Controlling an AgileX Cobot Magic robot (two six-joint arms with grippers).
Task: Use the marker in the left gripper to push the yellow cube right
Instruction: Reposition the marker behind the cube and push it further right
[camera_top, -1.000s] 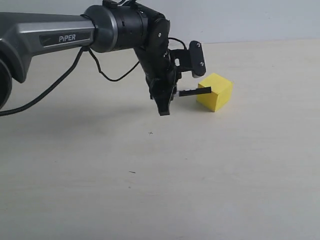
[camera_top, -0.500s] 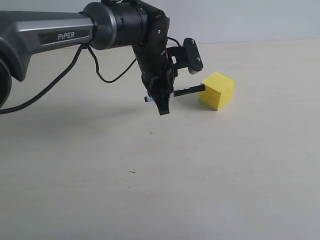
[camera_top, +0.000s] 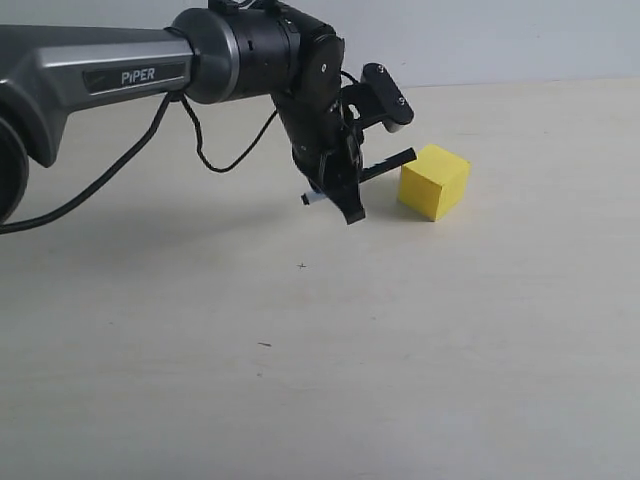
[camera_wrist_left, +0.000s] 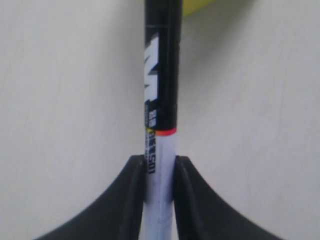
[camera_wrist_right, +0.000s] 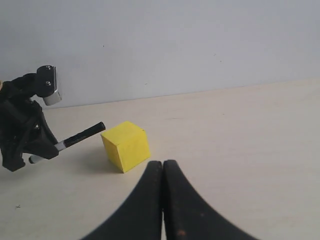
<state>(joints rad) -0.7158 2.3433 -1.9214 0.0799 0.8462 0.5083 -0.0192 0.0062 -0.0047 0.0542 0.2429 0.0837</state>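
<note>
The yellow cube (camera_top: 433, 182) sits on the pale table, right of my left gripper (camera_top: 345, 200). That gripper is shut on the marker (camera_top: 365, 173), which slants up to the right. Its black cap end is level with the cube's upper left edge, and I cannot tell whether it touches. In the left wrist view the fingers (camera_wrist_left: 135, 190) clamp the white barrel of the marker (camera_wrist_left: 160, 100), and a corner of the yellow cube (camera_wrist_left: 210, 6) shows past the cap. The right wrist view shows the cube (camera_wrist_right: 126, 146), the marker (camera_wrist_right: 80, 135) and my right gripper (camera_wrist_right: 162, 165), shut and holding nothing.
The pale table (camera_top: 450, 350) stretches to the right of the cube and toward the front. A light wall (camera_wrist_right: 175, 45) stands behind it. The left arm's black cable (camera_top: 110, 170) hangs over the table at the left.
The left gripper has turned, and the marker's cap end has risen from the cube's left face to its upper edge. The cube has shifted slightly to the right.
</note>
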